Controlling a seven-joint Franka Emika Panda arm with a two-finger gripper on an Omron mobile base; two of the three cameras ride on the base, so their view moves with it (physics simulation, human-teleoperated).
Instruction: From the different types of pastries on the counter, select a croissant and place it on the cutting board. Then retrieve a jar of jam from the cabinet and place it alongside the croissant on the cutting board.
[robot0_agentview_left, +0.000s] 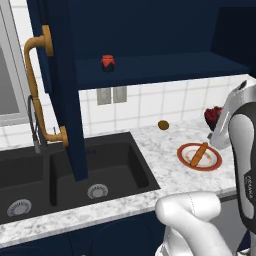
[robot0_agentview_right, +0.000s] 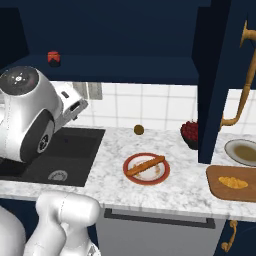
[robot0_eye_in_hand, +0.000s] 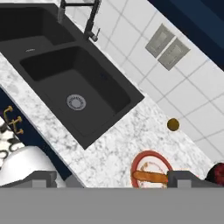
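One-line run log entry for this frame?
stage: croissant done, jam pending | golden-orange croissant: on brown wooden cutting board | small red jam jar: on shelf of open navy cabinet | gripper: open, empty

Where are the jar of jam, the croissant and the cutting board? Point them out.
jar of jam (robot0_agentview_left: 108, 62), left base view, red body.
croissant (robot0_agentview_right: 233, 182), right base view, middle.
cutting board (robot0_agentview_right: 217, 187), right base view, bare wood at left.

Small vertical lettering on the robot arm (robot0_agentview_left: 248, 182) seems to read "FRANKA", though too blurred to be sure.
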